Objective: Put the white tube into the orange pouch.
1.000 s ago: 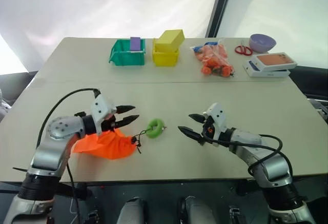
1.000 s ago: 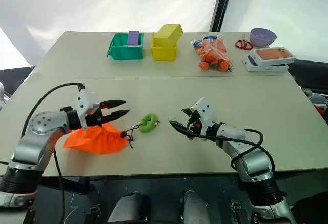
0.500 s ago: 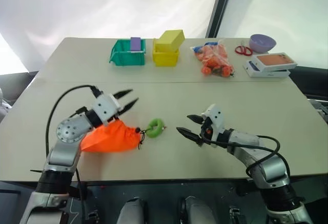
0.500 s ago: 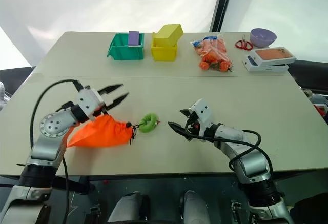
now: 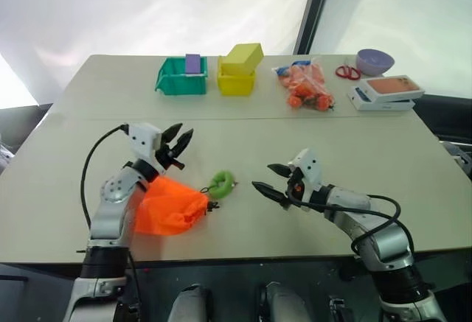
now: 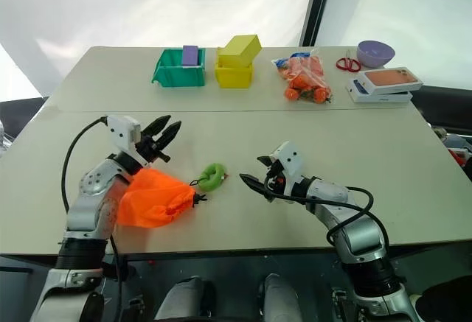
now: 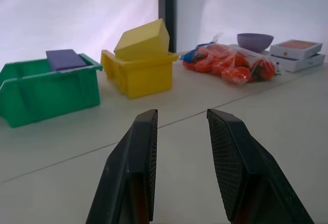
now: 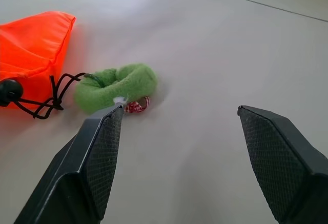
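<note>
The soft, crumpled orange pouch (image 5: pixel 171 205) lies on the smooth table (image 5: pixel 310 141), its black cord ending in a fuzzy green ring (image 5: pixel 223 183). The white tube cannot be made out. The left gripper (image 5: pixel 177 142) is held narrowly parted above the pouch, empty; the right gripper (image 5: pixel 270 179) is spread wide, empty. The limp fabric could collapse shut if the mouth is not held open.

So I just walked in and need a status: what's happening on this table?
Neither hand holds anything. The left hand hovers partly open above the bright orange fabric drawstring pouch, whose black cord ends in a lime green ring. The right hand waits wide open near that ring. I can't spot the white tube.
</note>
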